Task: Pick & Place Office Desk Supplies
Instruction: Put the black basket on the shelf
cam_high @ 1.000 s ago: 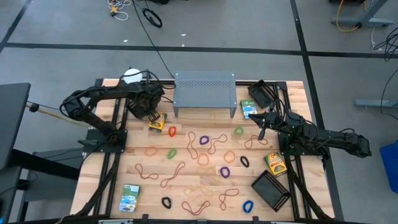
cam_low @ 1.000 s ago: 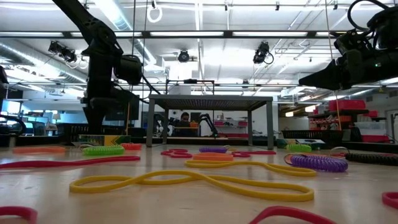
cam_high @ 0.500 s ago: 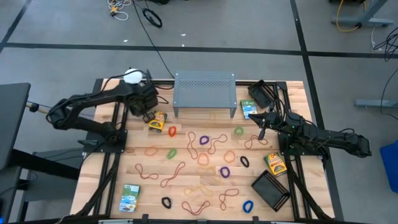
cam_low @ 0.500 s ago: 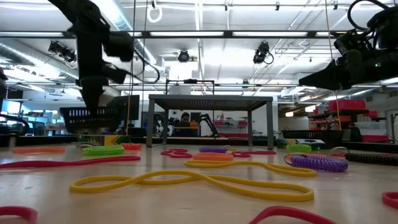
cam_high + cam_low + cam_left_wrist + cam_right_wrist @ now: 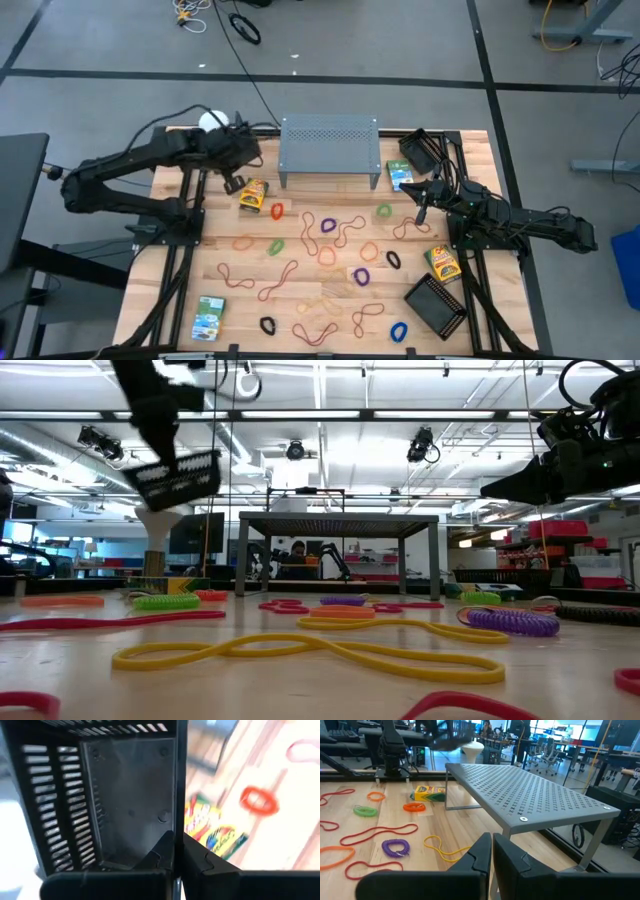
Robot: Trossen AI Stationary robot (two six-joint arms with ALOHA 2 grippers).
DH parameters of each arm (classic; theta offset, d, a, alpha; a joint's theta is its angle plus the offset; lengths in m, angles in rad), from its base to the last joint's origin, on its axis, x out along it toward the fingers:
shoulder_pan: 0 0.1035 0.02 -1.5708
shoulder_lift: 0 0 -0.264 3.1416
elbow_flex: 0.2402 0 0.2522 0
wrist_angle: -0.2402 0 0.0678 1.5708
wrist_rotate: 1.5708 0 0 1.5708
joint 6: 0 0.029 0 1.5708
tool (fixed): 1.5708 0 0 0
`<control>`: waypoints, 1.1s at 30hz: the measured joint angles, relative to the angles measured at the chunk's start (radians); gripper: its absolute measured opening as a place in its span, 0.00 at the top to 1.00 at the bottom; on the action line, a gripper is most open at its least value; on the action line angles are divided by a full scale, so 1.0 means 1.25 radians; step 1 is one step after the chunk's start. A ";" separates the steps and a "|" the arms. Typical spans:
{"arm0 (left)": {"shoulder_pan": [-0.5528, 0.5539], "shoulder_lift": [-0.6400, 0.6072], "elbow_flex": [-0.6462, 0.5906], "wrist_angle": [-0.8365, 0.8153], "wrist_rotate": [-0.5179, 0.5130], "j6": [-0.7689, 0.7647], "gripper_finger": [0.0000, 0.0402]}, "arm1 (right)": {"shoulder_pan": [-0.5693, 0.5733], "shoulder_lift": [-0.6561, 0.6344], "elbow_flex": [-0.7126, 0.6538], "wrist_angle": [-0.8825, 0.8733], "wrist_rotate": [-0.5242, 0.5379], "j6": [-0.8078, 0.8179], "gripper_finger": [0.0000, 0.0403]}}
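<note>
Black mesh tray (image 5: 178, 479) hangs in the air at the far-left corner of the table, tilted in the low view, its long axis running roughly level with one end dipped. The left gripper (image 5: 178, 857) has its fingers clamped on the tray's thin side wall — the wall runs straight up between the two fingertips, and the slotted basket fills the wrist view to one side. Below and just beside it on the wood lies a yellow-green card box (image 5: 253, 193), with an orange rubber band (image 5: 277, 210) near that. A white flared stand with a round top sits close behind the tray, and the grey metal shelf (image 5: 329, 142) stands nearby. The right gripper (image 5: 491, 854) waits over the right side, fingers together and holding nothing — another mesh tray (image 5: 436, 303) lies near the table's right front corner.
</note>
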 joint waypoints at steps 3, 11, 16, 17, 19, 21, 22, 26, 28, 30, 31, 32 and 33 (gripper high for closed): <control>0.012 0.067 0.097 0.010 -0.015 0.090 0.97 | 0.000 0.000 0.000 0.000 0.000 0.000 0.93; 0.067 0.366 0.414 0.033 0.035 0.388 0.97 | 0.000 0.000 0.000 0.000 0.000 0.000 0.93; 0.097 0.539 0.572 0.007 0.077 0.501 0.97 | 0.000 0.000 0.000 0.000 0.000 0.000 0.93; 0.102 0.569 0.599 -0.008 0.082 0.510 0.97 | 0.000 0.000 0.000 0.000 0.000 0.000 0.93; 0.113 0.623 0.647 -0.039 0.090 0.514 0.97 | 0.000 0.000 0.000 0.000 0.000 0.000 0.93; 0.121 0.666 0.688 -0.061 0.095 0.510 0.97 | 0.000 0.000 0.000 0.000 0.000 0.000 0.93; 0.124 0.683 0.702 -0.067 0.096 0.505 0.97 | 0.000 0.000 0.000 0.000 0.000 0.000 0.93; 0.129 0.725 0.733 -0.067 0.098 0.470 0.97 | 0.000 0.000 0.000 0.000 0.000 0.000 0.93; 0.129 0.732 0.733 -0.070 0.097 0.461 0.97 | 0.000 0.000 0.000 0.000 0.000 0.000 0.93; 0.128 0.737 0.734 -0.073 0.098 0.446 0.97 | 0.000 0.000 0.000 0.000 0.000 0.000 0.93; 0.128 0.739 0.734 -0.078 0.101 0.438 0.97 | 0.000 0.000 0.000 0.000 0.000 0.000 0.93; 0.128 0.739 0.734 -0.086 0.108 0.431 0.97 | 0.000 0.000 0.000 0.000 0.000 0.000 0.93; 0.128 0.739 0.734 -0.090 0.118 0.428 0.97 | 0.000 0.000 0.000 0.000 0.000 0.000 0.93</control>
